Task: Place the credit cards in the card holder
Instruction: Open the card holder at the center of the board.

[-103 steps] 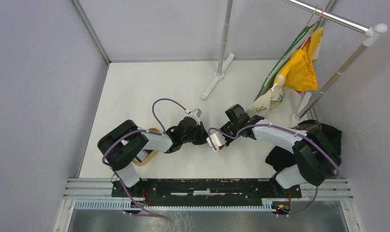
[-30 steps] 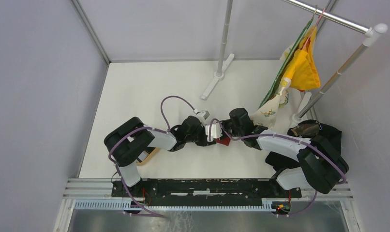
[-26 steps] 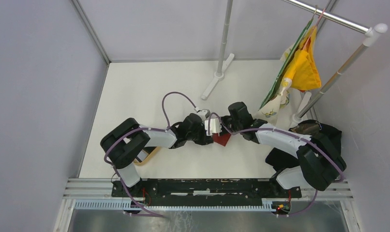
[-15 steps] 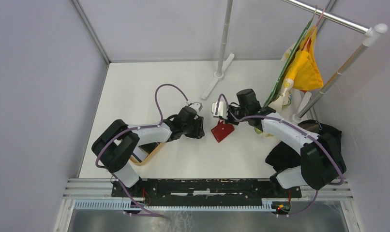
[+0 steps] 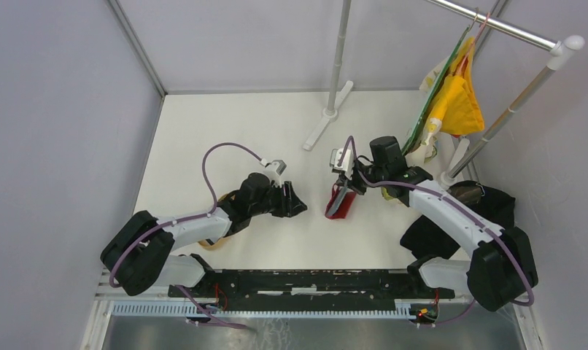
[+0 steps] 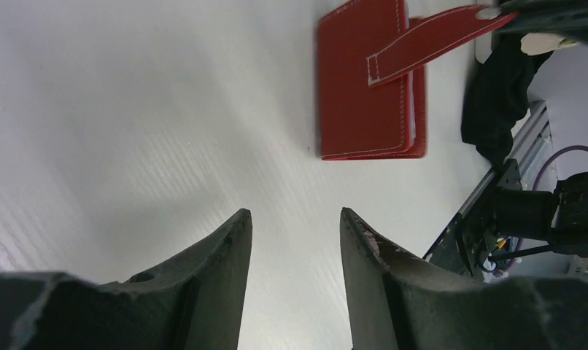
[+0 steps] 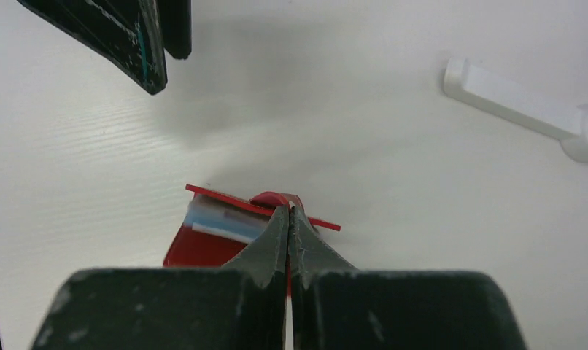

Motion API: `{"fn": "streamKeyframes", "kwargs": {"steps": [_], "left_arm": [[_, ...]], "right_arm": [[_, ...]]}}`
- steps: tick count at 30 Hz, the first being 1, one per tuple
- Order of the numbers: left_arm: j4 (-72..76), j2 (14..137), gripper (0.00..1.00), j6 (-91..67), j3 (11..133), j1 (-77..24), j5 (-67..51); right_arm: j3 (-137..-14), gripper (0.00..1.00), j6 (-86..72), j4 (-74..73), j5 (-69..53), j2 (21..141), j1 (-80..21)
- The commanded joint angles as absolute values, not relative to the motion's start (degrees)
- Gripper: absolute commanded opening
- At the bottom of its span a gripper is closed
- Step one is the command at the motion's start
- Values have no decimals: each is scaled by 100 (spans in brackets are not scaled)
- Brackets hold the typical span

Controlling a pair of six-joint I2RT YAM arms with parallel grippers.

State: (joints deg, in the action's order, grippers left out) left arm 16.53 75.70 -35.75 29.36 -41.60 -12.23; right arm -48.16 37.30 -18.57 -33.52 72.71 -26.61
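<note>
Top view: the red card holder (image 5: pixel 340 202) sits about mid table (image 5: pixel 225 131), a bit twd 3 o'clock; it looks tipped up on edge there, w/ its low side at the surface. The right pincer (image 5: pixel 347 191) comes in from the holder's 1 o'clock & is clamped on the holder's red snap tab (image 6: pixel 430 36); in the right wrist cam the fingertips (image 7: pixel 289 211) are pressed together w/ the tab's red end poking out btwn them. Same cam shows a pale blue-white strip (image 7: pixel 222 222) in the holder's (image 7: pixel 211 244) opening; can't tell if that's a card or just a pocket panel, so no credit cards clearly seen anywhere.

The left pincer (image 5: pixel 295 204) is at the holder's 9 o'clock, near but not touching; left wrist cam has the pincer (image 6: pixel 295 219) w/ fingers apart & nothing btwn them, just bare table, and the holder (image 6: pixel 364 80) up at 1 o'clock w/ the tab pulled out twd 3 o'clock.

Other stuff: white rack foot (image 5: pixel 324 124) at the holder's 12 o'clock, well apart; yellow cloth (image 5: pixel 459 102) hanging on the rack at 2 o'clock; black cloth (image 5: pixel 488 200) heaped at the table's 3 o'clock edge.
</note>
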Motion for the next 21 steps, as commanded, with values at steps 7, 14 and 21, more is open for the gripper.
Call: {"fn": "streamKeyframes", "kwargs": {"steps": [7,14,21], "left_arm": [[2799,7700,61,-4034,2781,-4261,-1511],[2787,8162,72,-3427,2942,-4625,-962],[2874,8573,78,-2942,3084,-5087,201]], "right_arm": [[-4442,0,3440,-1201,-3165,6792,-2663],[-4392,0,3217,-995,-2764,7283,-2663],[-4263,2,2900,-595,-2743,7318,-2659]]}}
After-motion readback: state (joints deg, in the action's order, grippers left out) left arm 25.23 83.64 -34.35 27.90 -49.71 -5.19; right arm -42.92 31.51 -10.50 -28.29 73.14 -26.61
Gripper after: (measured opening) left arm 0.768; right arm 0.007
